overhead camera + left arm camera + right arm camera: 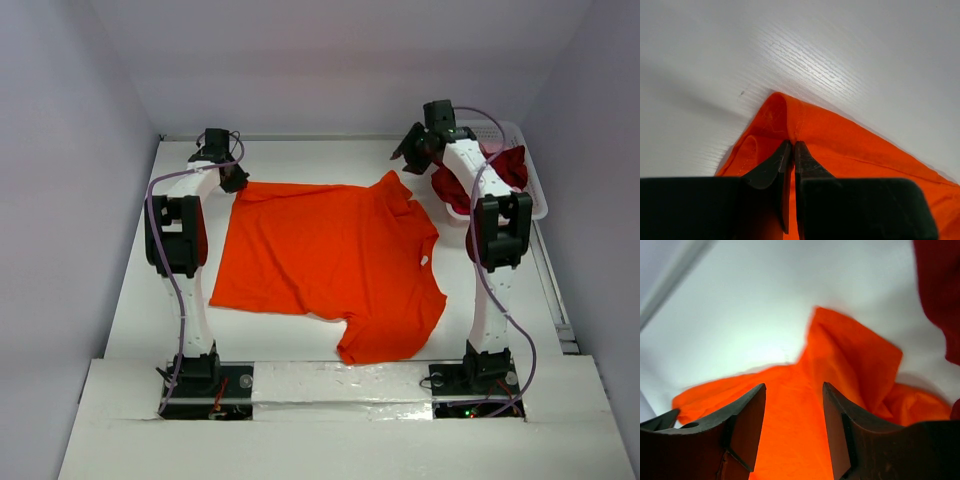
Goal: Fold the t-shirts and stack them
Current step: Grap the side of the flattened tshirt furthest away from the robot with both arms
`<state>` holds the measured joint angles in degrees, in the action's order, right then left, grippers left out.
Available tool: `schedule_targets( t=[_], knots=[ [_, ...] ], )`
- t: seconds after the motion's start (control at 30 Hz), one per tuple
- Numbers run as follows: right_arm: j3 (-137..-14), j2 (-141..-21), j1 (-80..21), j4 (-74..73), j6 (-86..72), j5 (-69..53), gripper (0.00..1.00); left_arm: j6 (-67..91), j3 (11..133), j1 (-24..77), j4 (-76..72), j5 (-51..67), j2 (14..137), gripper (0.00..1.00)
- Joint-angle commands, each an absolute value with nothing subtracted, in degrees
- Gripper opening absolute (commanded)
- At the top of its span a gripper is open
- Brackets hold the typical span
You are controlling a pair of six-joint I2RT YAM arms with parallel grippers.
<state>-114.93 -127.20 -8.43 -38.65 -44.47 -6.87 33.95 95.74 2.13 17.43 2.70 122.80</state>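
The orange t-shirt (330, 250) lies spread flat mid-bench, its long axis running 9 to 3 o'clock in the top view — hem at 9, neck at 3, one sleeve pointing to 12 and the other to 6. The left gripper (792, 145) is closed on cloth: its jaws pinch the hem corner at the shirt's 10 o'clock end, low over the bench (300, 155). The right gripper (794, 390) hangs with jaws parted and nothing between them, above the far sleeve (393, 187), which sits just toward 6 o'clock of it. The wrist view shows that sleeve crumpled beneath the fingers, and no contact is visible. Each arm thus has the far corner on its own side. The coming move, I judge, turns on the right gripper dropping onto that sleeve or shoulder so both can carry the far edge toward 6 o'clock. At 2 o'clock, just beyond the right arm, the white basket (535, 185) holds a dark red t-shirt (505, 165) — bunched, and partly hidden behind the arm.
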Motion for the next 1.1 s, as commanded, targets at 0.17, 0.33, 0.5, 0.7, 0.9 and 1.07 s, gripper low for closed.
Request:
schedule_targets(
  t=[0.17, 0.33, 0.5, 0.7, 0.9, 1.07],
  knots=[
    [-119.26, -124.18, -9.14, -32.87, -36.74, -18.77, 0.59, 34.54, 97.03, 1.67, 17.05, 3.34, 118.74, 0.0],
    [-121.56, -130.69, -10.28, -35.51, -36.21, -27.06, 0.6, 34.54, 97.03, 1.67, 16.96, 3.34, 118.65, 0.0],
    [-119.01, -132.36, -10.28, -33.14, -37.87, -33.04, 0.6, 34.45, 96.86, 1.67, 17.05, 3.16, 118.39, 0.0],
    [-114.8, -130.87, -9.23, -28.48, -43.14, -33.85, 0.6, 34.28, 96.77, 1.67, 17.14, 2.99, 118.21, 0.0],
    [-108.9, -127.18, -6.59, -23.47, -50.43, -32.17, 0.6, 34.19, 96.59, 1.67, 17.31, 2.72, 117.77, 0.0],
    [-108.98, -127.35, -4.05, -24.78, -51.5, -31.11, 0.6, 34.19, 96.68, 1.67, 17.23, 2.9, 117.42, 0.0]
  ],
)
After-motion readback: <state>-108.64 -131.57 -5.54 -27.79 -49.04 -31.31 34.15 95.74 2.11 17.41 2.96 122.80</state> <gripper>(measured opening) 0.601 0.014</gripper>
